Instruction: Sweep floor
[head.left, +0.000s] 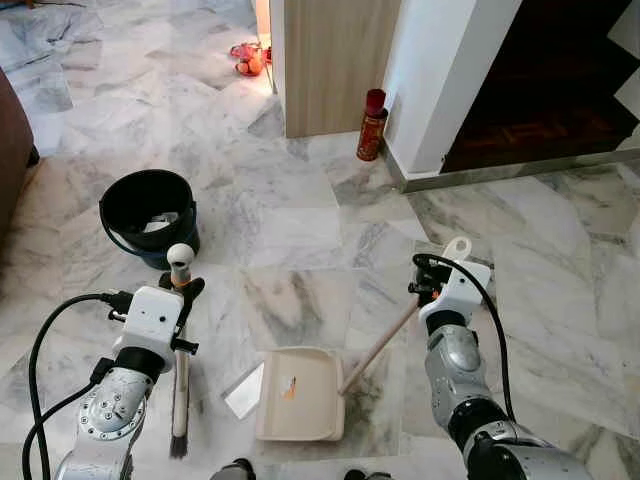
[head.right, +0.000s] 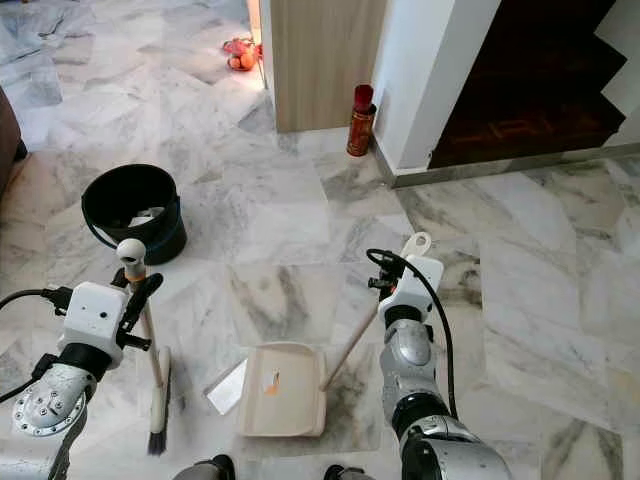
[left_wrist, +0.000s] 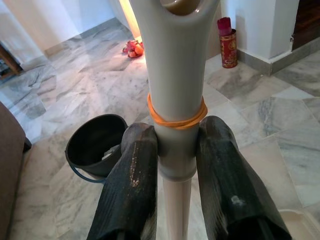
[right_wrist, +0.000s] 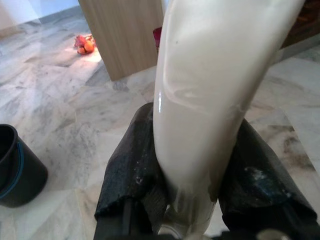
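Observation:
My left gripper (head.left: 186, 291) is shut on the pale handle of a broom (head.left: 180, 380), just below an orange rubber band (left_wrist: 176, 119). The broom stands upright with its dark bristles (head.left: 179, 441) on the marble floor. My right gripper (head.left: 427, 288) is shut on the cream grip of a dustpan's wooden handle (head.left: 380, 348). The cream dustpan (head.left: 300, 400) lies flat on the floor between my arms, with a small orange scrap (head.left: 290, 388) inside. A white piece of paper (head.left: 243, 392) lies on the floor by the pan's left edge.
A black bucket (head.left: 150, 212) holding crumpled paper stands behind the broom. A red can (head.left: 372, 125) stands by the white wall corner (head.left: 440, 90) and a wooden panel (head.left: 335, 65). Orange and red fruit lies far back. A brown sofa edge (head.left: 10, 150) is at the left.

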